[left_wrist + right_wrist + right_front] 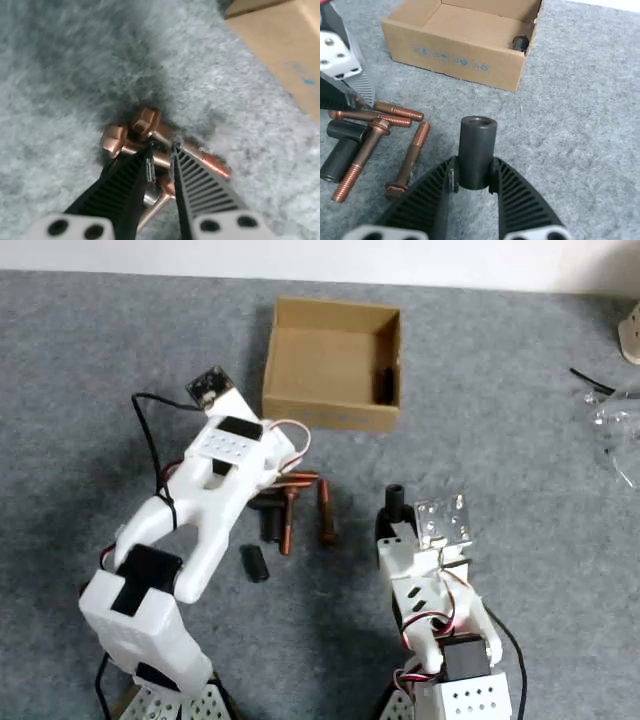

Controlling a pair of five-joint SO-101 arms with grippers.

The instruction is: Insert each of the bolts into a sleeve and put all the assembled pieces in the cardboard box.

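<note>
Grey felt (540,570) | L hand (161,152) over bolts (205,161) nr box (330,412) | R hand (472,172) pinches sleeve (477,142)

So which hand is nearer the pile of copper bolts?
Left. The left hand sits right over the copper bolts; the right hand is apart from them, off to one side, shut on an upright black sleeve.

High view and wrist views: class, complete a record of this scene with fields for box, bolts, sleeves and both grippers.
box: cardboard box, open, one dark piece in a corner
bolts: four copper bolts loose on the grey felt
sleeves: loose sleeves beside the bolts
left gripper: down at the bolts
right gripper: holds a black sleeve upright
</note>
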